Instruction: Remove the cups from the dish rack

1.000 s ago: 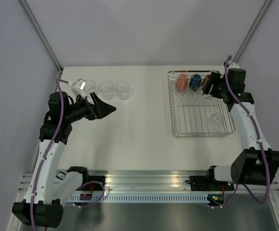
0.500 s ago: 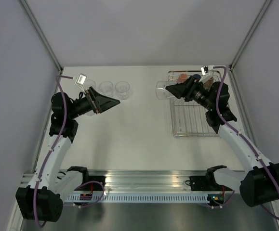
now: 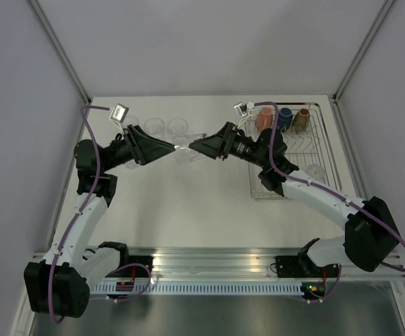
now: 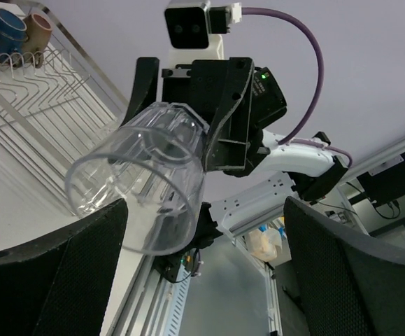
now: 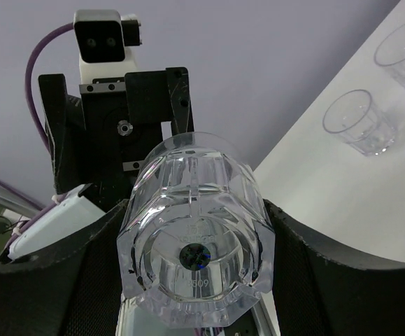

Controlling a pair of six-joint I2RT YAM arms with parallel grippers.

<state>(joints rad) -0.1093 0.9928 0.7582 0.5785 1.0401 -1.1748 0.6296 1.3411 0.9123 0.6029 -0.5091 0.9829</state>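
Note:
My right gripper (image 3: 196,147) is shut on a clear glass tumbler (image 3: 185,151) and holds it on its side in the air over the table's middle. In the right wrist view the tumbler (image 5: 195,266) sits base-first between my fingers. My left gripper (image 3: 168,148) faces it, open, with its fingertips right at the tumbler's mouth (image 4: 143,189). The silver wire dish rack (image 3: 293,183) stands at the right. It holds a salmon-orange mug (image 3: 264,119), a dark blue mug (image 3: 285,117), a brown mug (image 3: 301,119) and one tumbler (image 3: 314,171).
Two clear tumblers (image 3: 153,126) (image 3: 178,125) stand on the table at the back left, just behind my two grippers. A third one (image 3: 130,122) shows partly behind my left arm. Grey walls close the table at the back and both sides.
My right arm has swung left from the rack's back to the table's middle with a tumbler in its grip. My left gripper has moved right to meet it.

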